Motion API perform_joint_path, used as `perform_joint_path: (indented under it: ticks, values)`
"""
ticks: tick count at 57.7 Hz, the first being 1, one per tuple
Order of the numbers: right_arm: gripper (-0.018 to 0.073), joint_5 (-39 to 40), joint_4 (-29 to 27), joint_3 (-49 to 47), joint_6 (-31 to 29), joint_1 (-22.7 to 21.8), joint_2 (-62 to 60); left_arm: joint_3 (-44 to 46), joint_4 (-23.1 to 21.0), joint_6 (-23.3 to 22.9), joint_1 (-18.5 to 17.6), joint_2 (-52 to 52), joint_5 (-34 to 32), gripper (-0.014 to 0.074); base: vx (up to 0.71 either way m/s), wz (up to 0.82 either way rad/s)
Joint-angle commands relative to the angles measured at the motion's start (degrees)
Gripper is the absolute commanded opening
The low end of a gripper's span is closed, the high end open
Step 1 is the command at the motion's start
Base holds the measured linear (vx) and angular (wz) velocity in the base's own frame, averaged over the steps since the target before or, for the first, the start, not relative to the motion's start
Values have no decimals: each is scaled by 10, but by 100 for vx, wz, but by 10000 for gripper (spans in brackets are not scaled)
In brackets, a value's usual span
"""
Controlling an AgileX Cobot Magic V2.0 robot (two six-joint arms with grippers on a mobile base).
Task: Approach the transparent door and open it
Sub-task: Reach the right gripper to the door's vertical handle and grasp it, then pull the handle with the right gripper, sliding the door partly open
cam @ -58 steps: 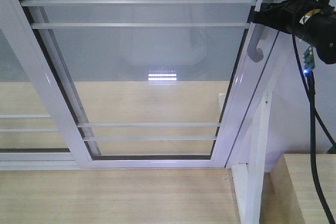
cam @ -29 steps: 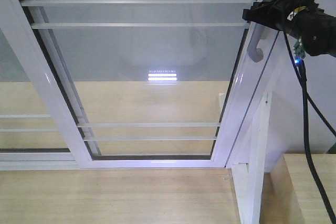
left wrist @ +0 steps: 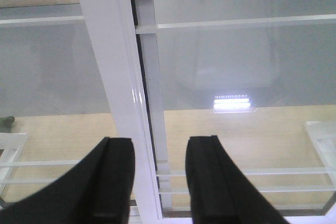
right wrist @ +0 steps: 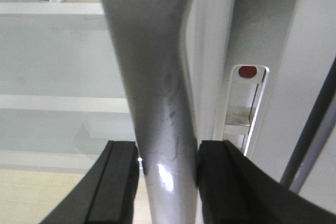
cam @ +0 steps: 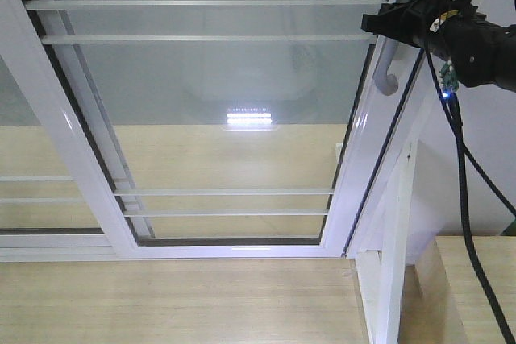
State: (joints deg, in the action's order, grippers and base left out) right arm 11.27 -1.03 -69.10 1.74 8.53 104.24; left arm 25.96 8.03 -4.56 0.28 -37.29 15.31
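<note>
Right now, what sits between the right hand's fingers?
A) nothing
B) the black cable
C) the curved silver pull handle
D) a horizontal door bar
C: in the right wrist view the right hand has its fingers pressed on either side of the silver pull handle of the transparent door.

No text, label or number is legible anywhere.
</note>
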Motion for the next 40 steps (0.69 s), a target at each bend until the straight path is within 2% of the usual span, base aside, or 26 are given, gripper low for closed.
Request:
perform_joint_path:
  ticks: [1,20,40]
  values:
    - [324,45,16,-20,-2,32,-30,20,-1,-5,-2,-2,-41,388,0,0]
    - [324,45,10,-20,-2,67,-30,20,-1,-5,-2,-2,-41,388,0,0]
    - [324,68,10,-20,-1,134,-19,20,-1,-5,-2,-2,-41,388,0,0]
